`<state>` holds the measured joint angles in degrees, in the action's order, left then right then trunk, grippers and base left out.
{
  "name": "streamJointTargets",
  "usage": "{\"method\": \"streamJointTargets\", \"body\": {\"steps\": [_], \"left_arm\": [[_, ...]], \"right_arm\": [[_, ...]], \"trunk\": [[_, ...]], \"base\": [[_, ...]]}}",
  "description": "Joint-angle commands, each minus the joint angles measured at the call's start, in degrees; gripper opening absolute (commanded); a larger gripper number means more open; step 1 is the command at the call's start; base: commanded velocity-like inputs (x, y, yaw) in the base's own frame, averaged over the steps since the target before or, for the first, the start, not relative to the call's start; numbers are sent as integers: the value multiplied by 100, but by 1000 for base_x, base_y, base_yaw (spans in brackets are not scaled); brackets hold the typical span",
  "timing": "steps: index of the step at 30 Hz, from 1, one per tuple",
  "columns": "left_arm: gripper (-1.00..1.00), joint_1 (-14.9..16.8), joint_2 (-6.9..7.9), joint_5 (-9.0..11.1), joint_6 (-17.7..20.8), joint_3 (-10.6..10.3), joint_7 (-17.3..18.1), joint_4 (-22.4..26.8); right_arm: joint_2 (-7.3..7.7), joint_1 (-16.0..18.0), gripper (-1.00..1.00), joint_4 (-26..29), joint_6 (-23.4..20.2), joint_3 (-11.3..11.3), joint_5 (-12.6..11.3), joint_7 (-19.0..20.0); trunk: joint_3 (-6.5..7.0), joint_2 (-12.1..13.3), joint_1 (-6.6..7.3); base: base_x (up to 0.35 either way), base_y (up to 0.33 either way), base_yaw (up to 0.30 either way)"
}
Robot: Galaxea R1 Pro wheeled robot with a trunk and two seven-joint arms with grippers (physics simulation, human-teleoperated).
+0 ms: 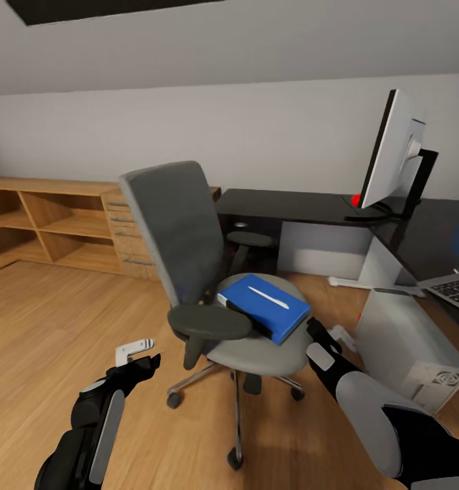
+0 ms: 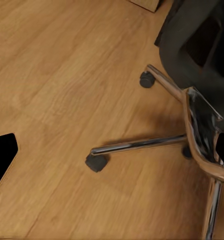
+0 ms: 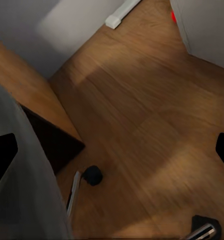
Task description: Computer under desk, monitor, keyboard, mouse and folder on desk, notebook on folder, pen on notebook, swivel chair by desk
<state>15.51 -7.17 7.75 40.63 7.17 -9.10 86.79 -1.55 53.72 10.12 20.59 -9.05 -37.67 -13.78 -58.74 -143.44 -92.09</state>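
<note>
Swivel chair (image 1: 209,272): on the wood floor (image 1: 45,327), in front of the black desk (image 1: 297,204), turned sideways.
Blue notebook (image 1: 265,306): flat on the seat, a white pen (image 1: 268,297) on its cover; a dark edge under it is probably the folder.
Monitor (image 1: 393,153): upright on the desk.
Computer (image 1: 410,350): on the floor beside the desk.
Keyboard (image 1: 455,289): at the desk's near edge.
Left gripper (image 1: 135,355): released, low beside the chair's base.
Right gripper (image 1: 318,333): fingers spread apart, just beside the seat edge.
</note>
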Motion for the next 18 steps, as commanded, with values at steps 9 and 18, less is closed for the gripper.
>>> {"method": "streamJointTargets", "body": {"steps": [9, 18], "left_arm": [[100, 5, -7, 62, 24, 4, -39, 4], [100, 5, -4, 60, 24, 5, -39, 4]], "right_arm": [[-12, -2, 100, -24, -64, 8, -66, 16], [-12, -2, 100, -20, -64, 8, -58, 4]], "trunk": [[-7, -1, 0], [-7, -1, 0]], "base": [[0, 0, 274], [0, 0, 275]]}}
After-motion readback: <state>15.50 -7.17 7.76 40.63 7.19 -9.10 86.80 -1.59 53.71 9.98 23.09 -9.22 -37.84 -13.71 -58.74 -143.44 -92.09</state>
